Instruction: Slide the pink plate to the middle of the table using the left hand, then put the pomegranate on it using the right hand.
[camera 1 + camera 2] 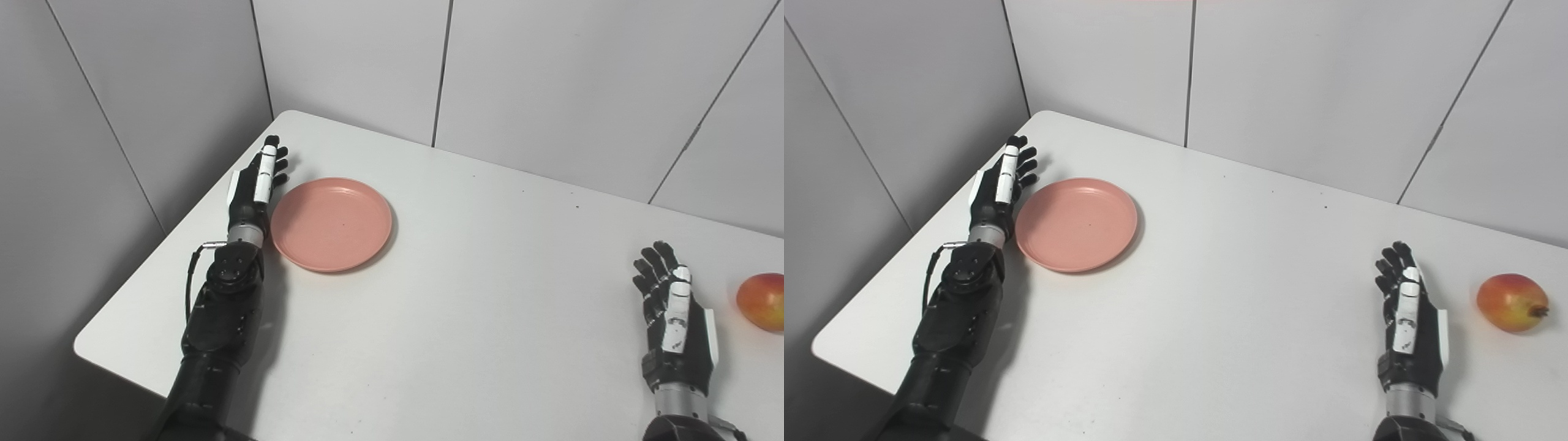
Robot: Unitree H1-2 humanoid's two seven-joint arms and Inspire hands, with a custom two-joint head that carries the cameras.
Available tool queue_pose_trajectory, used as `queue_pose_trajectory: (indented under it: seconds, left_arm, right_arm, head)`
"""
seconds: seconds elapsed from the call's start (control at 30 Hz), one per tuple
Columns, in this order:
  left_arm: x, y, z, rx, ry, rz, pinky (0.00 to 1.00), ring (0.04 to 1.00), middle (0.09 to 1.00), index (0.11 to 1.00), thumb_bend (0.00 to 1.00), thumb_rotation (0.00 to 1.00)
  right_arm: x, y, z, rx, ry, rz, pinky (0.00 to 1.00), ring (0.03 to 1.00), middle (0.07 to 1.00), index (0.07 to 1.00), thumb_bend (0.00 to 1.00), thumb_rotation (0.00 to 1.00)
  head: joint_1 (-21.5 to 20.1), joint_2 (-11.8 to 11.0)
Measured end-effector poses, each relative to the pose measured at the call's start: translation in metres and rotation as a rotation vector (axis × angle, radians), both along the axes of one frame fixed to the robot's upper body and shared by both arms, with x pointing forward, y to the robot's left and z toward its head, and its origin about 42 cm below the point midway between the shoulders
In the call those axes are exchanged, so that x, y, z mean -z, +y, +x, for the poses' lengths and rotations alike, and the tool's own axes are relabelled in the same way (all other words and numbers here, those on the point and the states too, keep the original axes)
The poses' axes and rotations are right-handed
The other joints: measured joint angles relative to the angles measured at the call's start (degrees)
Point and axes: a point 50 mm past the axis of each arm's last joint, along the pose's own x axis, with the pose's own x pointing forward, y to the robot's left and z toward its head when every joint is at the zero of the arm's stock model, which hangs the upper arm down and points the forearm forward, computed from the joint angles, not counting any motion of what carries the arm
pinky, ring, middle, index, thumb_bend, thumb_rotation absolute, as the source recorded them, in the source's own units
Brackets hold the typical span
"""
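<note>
A pink plate (pixel 331 223) lies on the left half of the white table (pixel 478 294), with nothing on it. My left hand (pixel 257 182) stands edge-on just left of the plate, fingers stretched out and apart, its side against the plate's left rim. A red-yellow pomegranate (pixel 1513 302) rests near the table's right edge. My right hand (pixel 1405 318) is open, held a little left of the pomegranate and not touching it.
Grey panel walls (pixel 343 55) close off the table at the back and on the left. The table's near-left corner (pixel 82 346) is rounded and the left arm comes in beside it. Bare tabletop lies between the plate and the right hand.
</note>
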Motion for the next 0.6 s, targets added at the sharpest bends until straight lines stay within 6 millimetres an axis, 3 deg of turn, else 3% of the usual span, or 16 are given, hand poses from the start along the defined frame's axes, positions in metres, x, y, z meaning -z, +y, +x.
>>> queue_pose_trajectory:
  seconds: [0.6]
  left_arm:
    - [-0.0075, 0.0033, -0.0098, 0.164, 0.057, 0.055, 0.84, 0.852, 0.846, 0.841, 0.64, 0.99]
  right_arm:
    - [0.0005, -0.0005, 0.0005, 0.003, 0.002, -0.003, 0.93, 0.893, 0.886, 0.885, 0.51, 0.98]
  head:
    - [0.0, -0.1]
